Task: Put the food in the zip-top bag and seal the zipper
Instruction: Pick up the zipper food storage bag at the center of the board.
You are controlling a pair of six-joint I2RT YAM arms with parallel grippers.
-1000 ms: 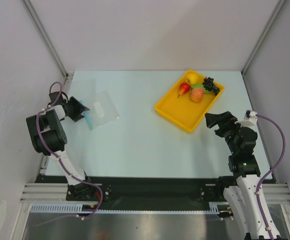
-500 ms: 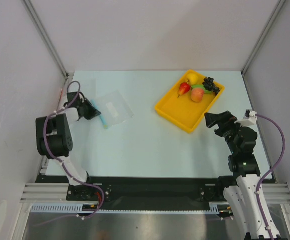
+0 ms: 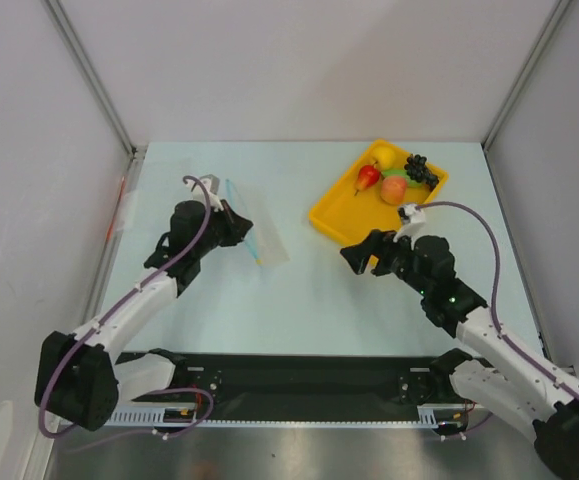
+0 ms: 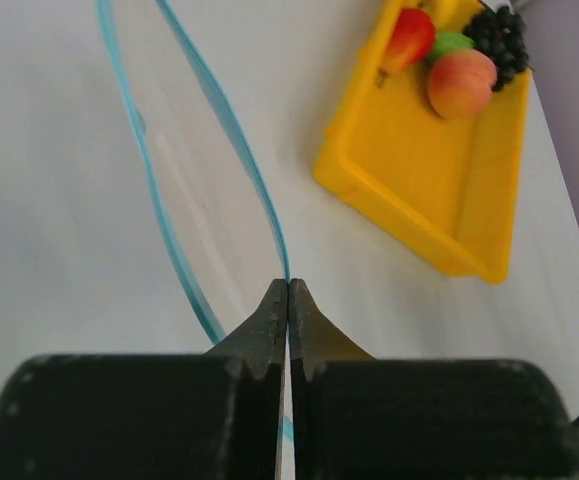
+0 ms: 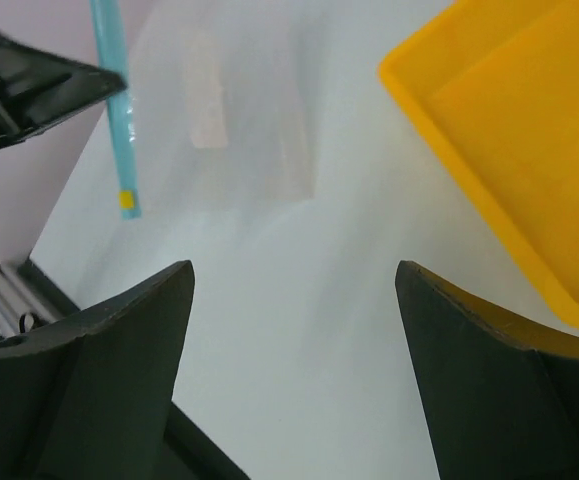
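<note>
The clear zip-top bag [image 3: 259, 238] is held up off the table, left of centre. My left gripper [image 3: 232, 222] is shut on one lip of its teal zipper [image 4: 231, 120]. The other lip [image 4: 154, 190] bows away, so the mouth gapes. My right gripper [image 3: 355, 256] stands open over bare table just in front of the yellow tray, with nothing between its fingers [image 5: 119, 340]. It faces the bag [image 5: 254, 110] and the zipper's end [image 5: 117, 110]. The food lies in the tray: red fruit [image 3: 367, 178], peach [image 3: 394, 190], black grapes [image 3: 421, 170], yellow fruit [image 3: 381, 155], green fruit [image 3: 397, 172].
The yellow tray [image 3: 354, 215] sits at the back right, with its near corner close to my right gripper. Grey walls and metal posts close in the table on the left, right and back. A black rail runs along the near edge.
My left gripper shut on the bag's zipper edge and carried the bag from the far left towards the middle. My right arm swung left, from beside the tray to in front of it.
</note>
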